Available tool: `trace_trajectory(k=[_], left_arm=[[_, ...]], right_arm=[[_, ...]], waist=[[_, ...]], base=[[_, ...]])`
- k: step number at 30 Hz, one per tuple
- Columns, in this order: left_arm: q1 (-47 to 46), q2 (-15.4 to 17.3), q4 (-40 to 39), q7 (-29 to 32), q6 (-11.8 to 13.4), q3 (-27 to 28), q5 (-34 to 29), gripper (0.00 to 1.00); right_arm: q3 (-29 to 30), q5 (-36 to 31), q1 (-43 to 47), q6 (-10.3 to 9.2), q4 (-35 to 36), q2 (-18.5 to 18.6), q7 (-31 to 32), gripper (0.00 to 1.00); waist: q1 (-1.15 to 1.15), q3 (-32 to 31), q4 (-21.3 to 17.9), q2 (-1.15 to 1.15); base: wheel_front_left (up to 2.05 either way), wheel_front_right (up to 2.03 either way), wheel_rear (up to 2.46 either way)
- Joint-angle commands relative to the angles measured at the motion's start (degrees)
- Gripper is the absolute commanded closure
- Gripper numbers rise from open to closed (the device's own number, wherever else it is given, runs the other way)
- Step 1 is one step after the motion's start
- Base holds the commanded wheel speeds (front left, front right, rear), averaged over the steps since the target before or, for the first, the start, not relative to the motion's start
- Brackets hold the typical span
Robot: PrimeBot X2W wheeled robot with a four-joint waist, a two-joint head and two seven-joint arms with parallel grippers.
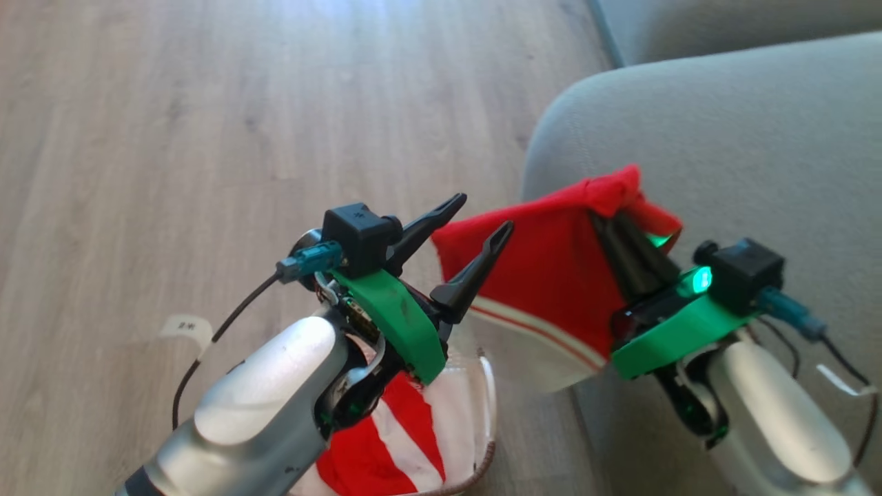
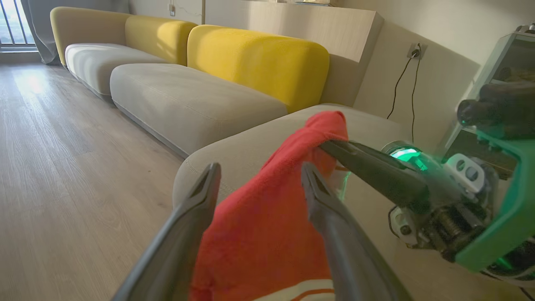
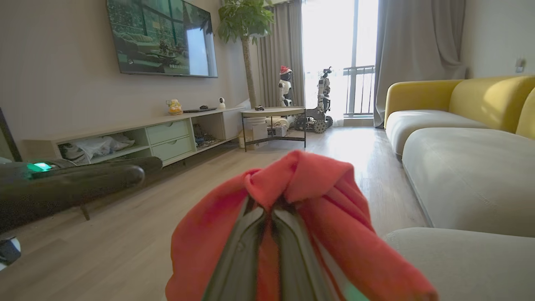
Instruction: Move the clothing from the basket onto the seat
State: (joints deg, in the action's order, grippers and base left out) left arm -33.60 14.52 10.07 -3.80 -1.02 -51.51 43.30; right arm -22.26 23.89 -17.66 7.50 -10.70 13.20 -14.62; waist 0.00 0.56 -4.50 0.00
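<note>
Right hand (image 1: pixel 613 220): both long dark fingers pinched shut on a bunched peak of a soft red garment with white striped trim (image 1: pixel 544 269). The cloth hangs from that single pinch like a tent. Its top is over the rounded corner of the large grey upholstered seat (image 1: pixel 744 151), and the hem droops past the seat's edge.

Left hand (image 1: pixel 482 217): fingers spread wide, gripping nothing, at the garment's free corner. Cannot tell whether they touch it.

More red-and-white clothing (image 1: pixel 406 427) is heaped in the small cream plastic basket with a brown braided rim (image 1: pixel 486 455). It sits on the pale wooden floor (image 1: pixel 172 138), just beside the seat's edge.

Handling, judged: light, limp, no stiffness, not fragile. It sags wherever it is unsupported. The weave looks grippy rather than slick. Best hold is a gathered fold or the thicker trim, since a single thin layer may pull free.
</note>
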Motion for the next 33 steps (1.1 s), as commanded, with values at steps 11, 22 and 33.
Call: trace_trajectory(k=[11, 22, 33], left_arm=[[-1.5, 2.9, -3.6, -2.8, 0.0, 1.9, -1.8, 0.00], [-1.9, 4.3, -3.6, -3.7, 0.4, 1.9, -3.0, 0.00], [-1.9, 5.3, -3.3, -4.5, 1.6, 2.2, -3.7, 0.00]], right_arm=[[8.1, -2.8, 1.6, -0.01, 12.6, 3.0, -0.4, 1.00], [12.7, -4.5, 4.0, -0.01, 19.5, 2.9, -0.4, 1.00], [14.3, -5.2, 5.1, -0.01, 23.4, 1.6, -0.4, 1.00]], waist=[[0.00, 1.9, -10.0, 0.00], [0.00, 3.8, -17.2, 0.00], [0.00, 5.3, -24.0, 0.00]], base=[[0.00, 0.00, 0.00], [0.00, 0.00, 0.00], [0.00, 0.00, 0.00]])
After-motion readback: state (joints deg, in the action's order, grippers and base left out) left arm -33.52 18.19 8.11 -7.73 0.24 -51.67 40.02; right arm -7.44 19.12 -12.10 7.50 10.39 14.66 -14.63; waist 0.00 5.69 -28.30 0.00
